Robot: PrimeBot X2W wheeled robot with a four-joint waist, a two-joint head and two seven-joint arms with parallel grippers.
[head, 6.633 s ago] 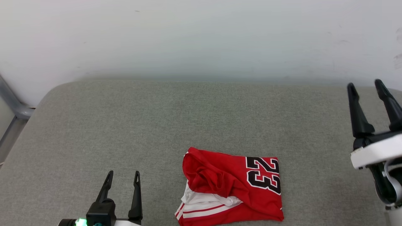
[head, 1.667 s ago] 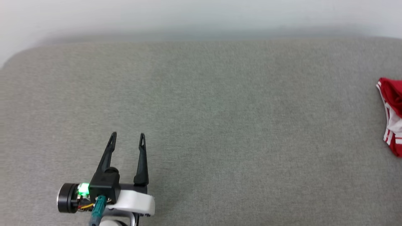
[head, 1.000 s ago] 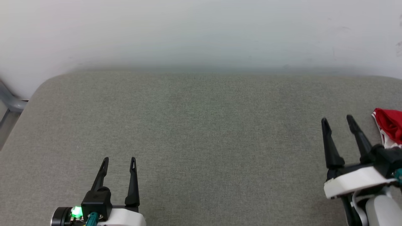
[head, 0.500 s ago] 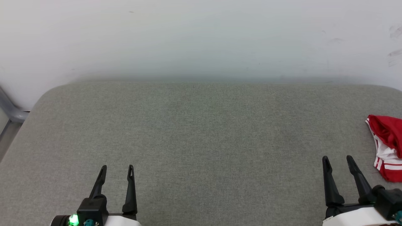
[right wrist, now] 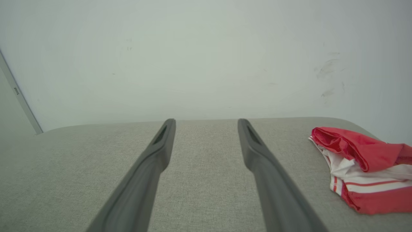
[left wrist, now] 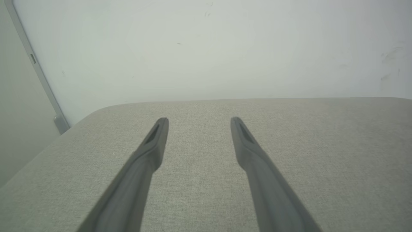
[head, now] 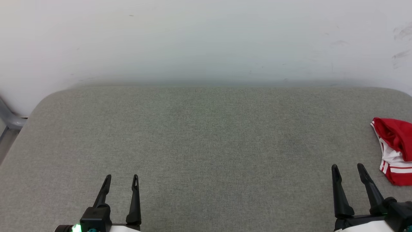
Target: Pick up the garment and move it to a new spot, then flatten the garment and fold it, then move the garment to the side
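while the grey fabric bench (head: 206, 135) sits against a plain white wall (head: 206, 38), left gripper (head: 122, 176) and right gripper (head: 347, 165) hover wide apart, both empty; garment (head: 392, 138) lies bunched at the bench's right edge.

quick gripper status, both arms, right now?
left gripper: open, holding nothing, above the grey cushion.
right gripper: open, holding nothing; the garment lies apart, to its right.

A grey fabric surface (head: 206, 145) with rounded corners met a pale, scuffed wall (head: 206, 38). A grey bar (head: 9, 117) slanted at its left.
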